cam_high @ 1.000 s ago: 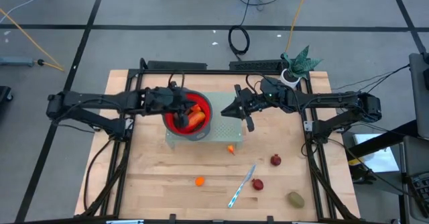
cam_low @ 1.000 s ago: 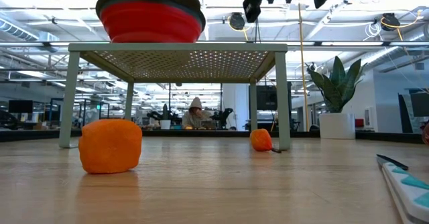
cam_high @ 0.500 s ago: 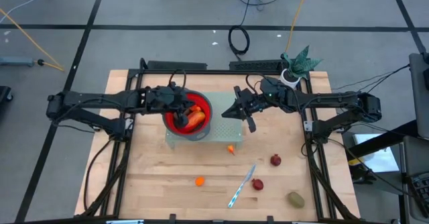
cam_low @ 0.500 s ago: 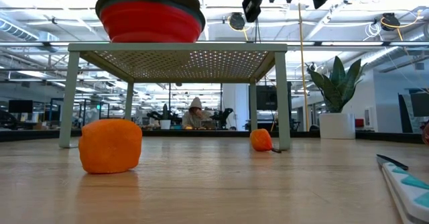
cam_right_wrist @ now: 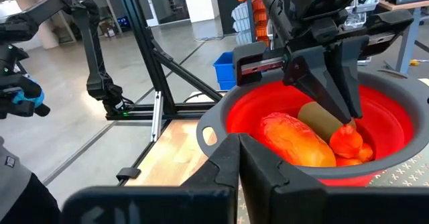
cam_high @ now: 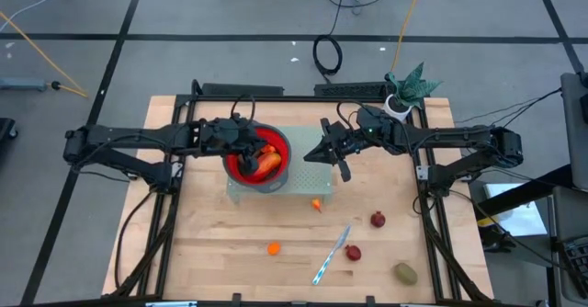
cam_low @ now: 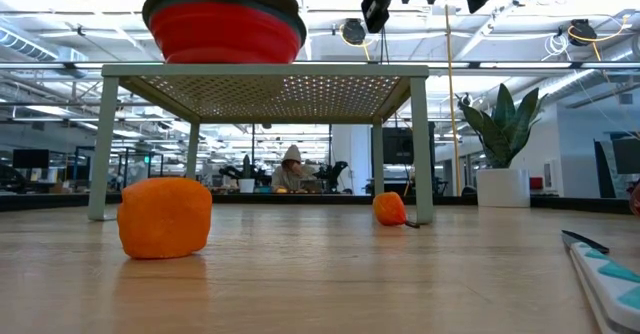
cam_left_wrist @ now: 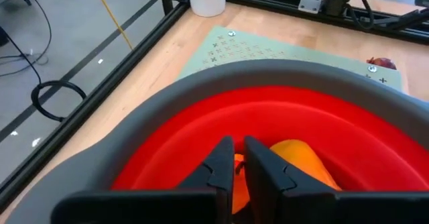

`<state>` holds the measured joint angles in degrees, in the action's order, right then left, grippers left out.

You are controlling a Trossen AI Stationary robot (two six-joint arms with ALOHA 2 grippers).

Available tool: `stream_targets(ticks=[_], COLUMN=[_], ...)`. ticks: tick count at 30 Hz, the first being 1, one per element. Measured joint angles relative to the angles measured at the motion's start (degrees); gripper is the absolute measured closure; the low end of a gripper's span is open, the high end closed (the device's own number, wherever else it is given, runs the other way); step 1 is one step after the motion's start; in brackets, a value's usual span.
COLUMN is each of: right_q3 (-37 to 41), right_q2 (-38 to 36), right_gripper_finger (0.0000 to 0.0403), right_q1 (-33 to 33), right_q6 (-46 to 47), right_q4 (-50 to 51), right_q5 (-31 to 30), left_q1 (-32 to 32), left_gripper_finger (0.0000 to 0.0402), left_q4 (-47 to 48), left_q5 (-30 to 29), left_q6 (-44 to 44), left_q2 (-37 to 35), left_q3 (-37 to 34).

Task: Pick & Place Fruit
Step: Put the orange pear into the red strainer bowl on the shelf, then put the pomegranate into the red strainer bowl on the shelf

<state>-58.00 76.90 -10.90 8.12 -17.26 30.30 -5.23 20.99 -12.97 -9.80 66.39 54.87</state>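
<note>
A red bowl (cam_high: 281, 146) with a grey rim stands on a pale green perforated stand (cam_high: 308, 184) at the table's far middle. Inside lie a big orange fruit (cam_right_wrist: 298, 145), an olive-brown one (cam_right_wrist: 326, 121) and a small orange-red one (cam_right_wrist: 345, 142). My left gripper (cam_high: 250, 154) reaches down into the bowl and is shut on the small one. My right gripper (cam_high: 310, 155) hovers shut, holding nothing, just right of the bowl above the stand. More fruit lies on the table: orange (cam_high: 274, 248), small orange (cam_high: 317, 205), dark red (cam_high: 378, 220), red (cam_high: 354, 253), olive (cam_high: 405, 273). My left gripper pinches the top (cam_right_wrist: 347, 131) of the small orange-red fruit between its two fingertips (cam_right_wrist: 351, 117), which stand only a narrow slit apart. The fingers slant down into the bowl from the table's left. The fruit sits low in the bowl against the other fruit.
A silver-and-blue knife (cam_high: 331, 255) lies near the front between the loose fruits. A potted plant (cam_high: 405, 94) stands at the far right corner. Black frame rails run along both table sides. A person (cam_low: 292, 168) sits in the room behind.
</note>
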Motion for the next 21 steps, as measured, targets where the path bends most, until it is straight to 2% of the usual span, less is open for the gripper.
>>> stream_targets(ticks=[6,13,18,21], right_q3=[0.0,0.1,0.1,0.1], right_q2=[0.0,-4.2,-9.3,-12.3], right_gripper_finger=[0.0402,0.0402,0.0402,0.0402], right_q1=[0.0,0.0,0.5,1.7], right_q6=[0.0,-3.1,-8.3,-9.0], right_q4=[0.1,7.0,18.6,25.5], right_q5=[0.0,-0.1,-0.7,-4.6], left_q1=[0.0,0.5,0.9,0.9], left_gripper_finger=[0.0328,0.0284,0.0284,0.0299], left_q4=[-0.1,-1.7,-0.9,1.1], left_q5=[0.0,0.0,-0.6,-0.8], left_q6=[-0.9,-0.8,-2.3,-2.1], left_q2=[-1.3,-9.4,-17.3,-21.0], left_q3=[0.0,0.1,0.1,0.1])
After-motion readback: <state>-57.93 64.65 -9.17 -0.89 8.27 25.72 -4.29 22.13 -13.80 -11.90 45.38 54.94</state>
